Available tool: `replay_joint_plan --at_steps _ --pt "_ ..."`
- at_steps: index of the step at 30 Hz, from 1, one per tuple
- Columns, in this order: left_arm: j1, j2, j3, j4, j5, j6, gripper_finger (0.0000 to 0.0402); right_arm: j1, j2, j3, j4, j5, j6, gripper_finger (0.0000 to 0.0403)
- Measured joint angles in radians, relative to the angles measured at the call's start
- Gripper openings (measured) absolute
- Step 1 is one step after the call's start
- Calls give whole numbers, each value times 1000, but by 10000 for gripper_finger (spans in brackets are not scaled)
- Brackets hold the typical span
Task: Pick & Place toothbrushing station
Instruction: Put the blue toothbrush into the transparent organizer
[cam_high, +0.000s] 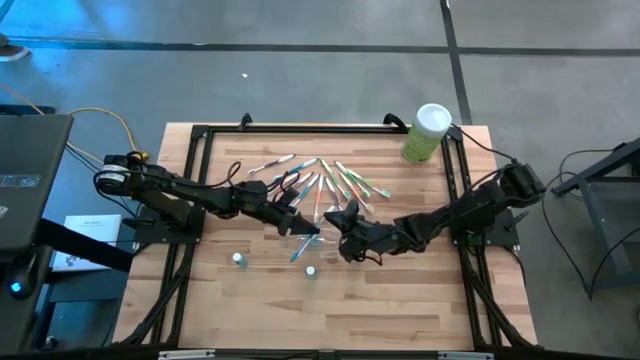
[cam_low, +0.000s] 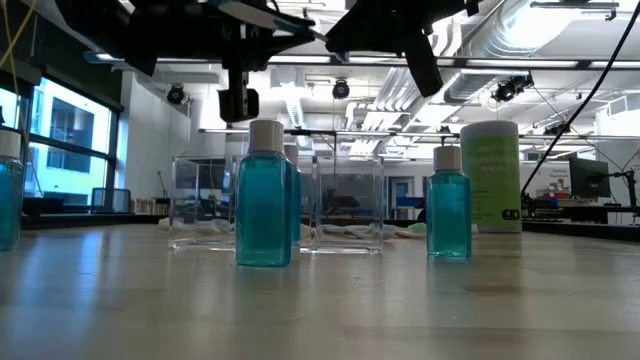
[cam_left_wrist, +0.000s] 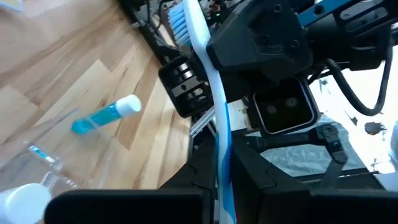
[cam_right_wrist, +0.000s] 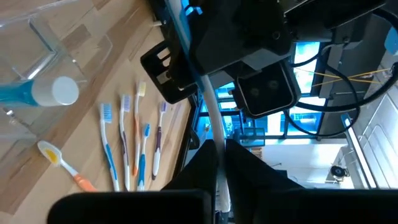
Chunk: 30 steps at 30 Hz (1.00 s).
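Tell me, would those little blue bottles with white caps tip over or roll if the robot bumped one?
Probably both. Each little blue bottle stands upright on the table, tall for its narrow base, so a sideways knock would likely topple it. Once on its side, being rounded, it may roll. They look filled, so fairly steady for their size.

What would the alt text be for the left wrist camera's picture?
A blue-and-white toothbrush stands gripped in the left gripper, bristles away from the camera, with the right arm close behind it. Off to one side, the wooden table carries a small blue bottle with a white cap and a clear holder.
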Motion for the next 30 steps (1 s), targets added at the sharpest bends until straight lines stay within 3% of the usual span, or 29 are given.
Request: replay_joint_plan --at_steps 8,16,25,28,30 --pt "0 0 2 20 -2 44 18 33 3 0 60 27 6 80" --pt "9 -9 3 9 -4 167 17 131 3 0 157 190 41 153" --pt "-6 -43 3 -26 -116 446 17 192 -39 0 47 263 317 162" --pt "-37 -85 3 -87 -201 560 17 198 -87 0 -63 232 485 162" --pt "-71 -113 3 -128 -293 649 17 193 -121 0 -136 154 633 162"
